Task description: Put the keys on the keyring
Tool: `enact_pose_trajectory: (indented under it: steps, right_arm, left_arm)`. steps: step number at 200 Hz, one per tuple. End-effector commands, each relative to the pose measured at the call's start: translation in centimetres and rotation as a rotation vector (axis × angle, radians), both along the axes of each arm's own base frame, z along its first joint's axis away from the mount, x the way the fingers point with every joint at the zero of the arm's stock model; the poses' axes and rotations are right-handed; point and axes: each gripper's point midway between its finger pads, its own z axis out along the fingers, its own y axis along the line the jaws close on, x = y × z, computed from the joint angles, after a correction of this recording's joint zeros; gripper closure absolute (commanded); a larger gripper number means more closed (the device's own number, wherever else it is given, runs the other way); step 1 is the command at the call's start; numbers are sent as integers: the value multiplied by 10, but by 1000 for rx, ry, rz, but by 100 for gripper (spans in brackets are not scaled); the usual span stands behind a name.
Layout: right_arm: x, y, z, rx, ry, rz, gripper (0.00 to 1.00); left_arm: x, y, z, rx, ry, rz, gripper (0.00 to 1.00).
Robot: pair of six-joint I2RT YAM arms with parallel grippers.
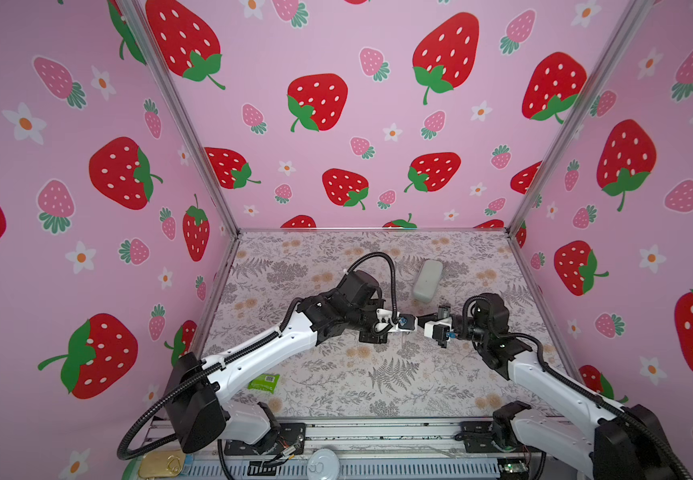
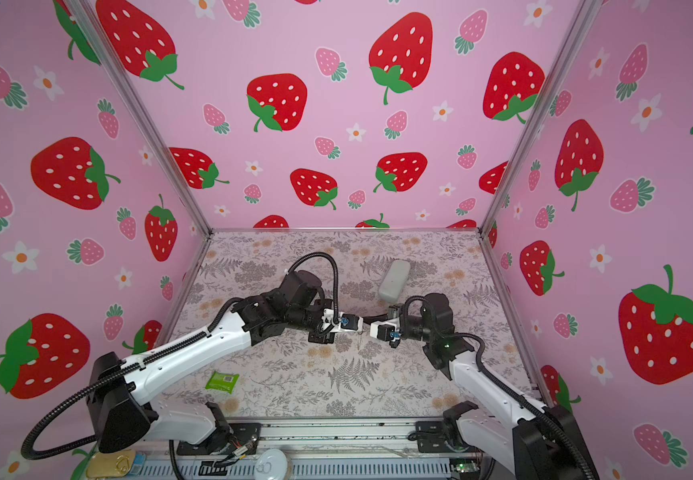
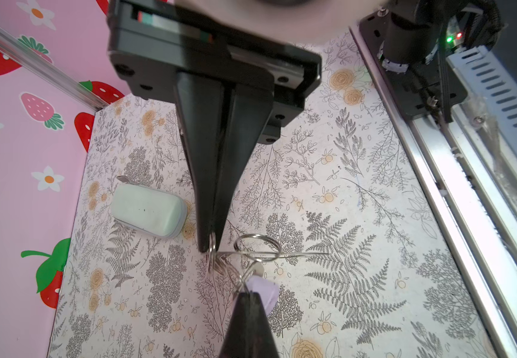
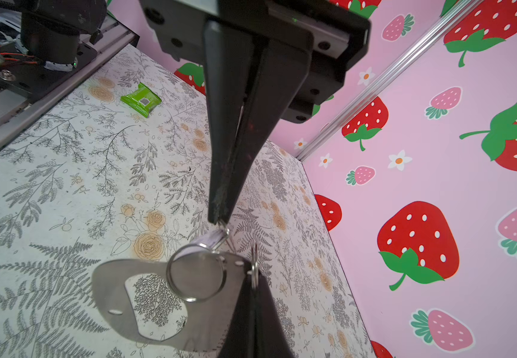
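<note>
Floral tabletop (image 1: 336, 395): case (image 1: 427, 279) near keyring (image 4: 105, 279), packet (image 1: 264, 382) apart

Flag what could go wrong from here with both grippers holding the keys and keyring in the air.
1. The left gripper pinches the keyring by one thin ring at its very fingertips, above the table; a slip would likely drop it.
2. The right gripper grips the keys just as narrowly, so pulling could twist them loose.
3. The large ring overlaps the others between the grippers; it may snag rather than thread.
</note>
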Motion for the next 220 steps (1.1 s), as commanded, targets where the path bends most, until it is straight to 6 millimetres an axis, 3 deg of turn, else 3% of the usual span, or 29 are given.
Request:
enact_pose_trajectory:
  steps: [1, 118, 220]
  right_arm:
    - [-6, 0, 5, 2, -26, 34, 100]
    - [-9, -5, 10, -8, -107, 6, 100]
    - [-14, 0, 7, -38, -144, 35, 100]
  left_arm:
    - [-3, -1, 11, -11, -34, -34, 100]
    - [1, 7, 4, 30, -60, -33, 100]
    - [6, 2, 12, 12, -73, -29, 100]
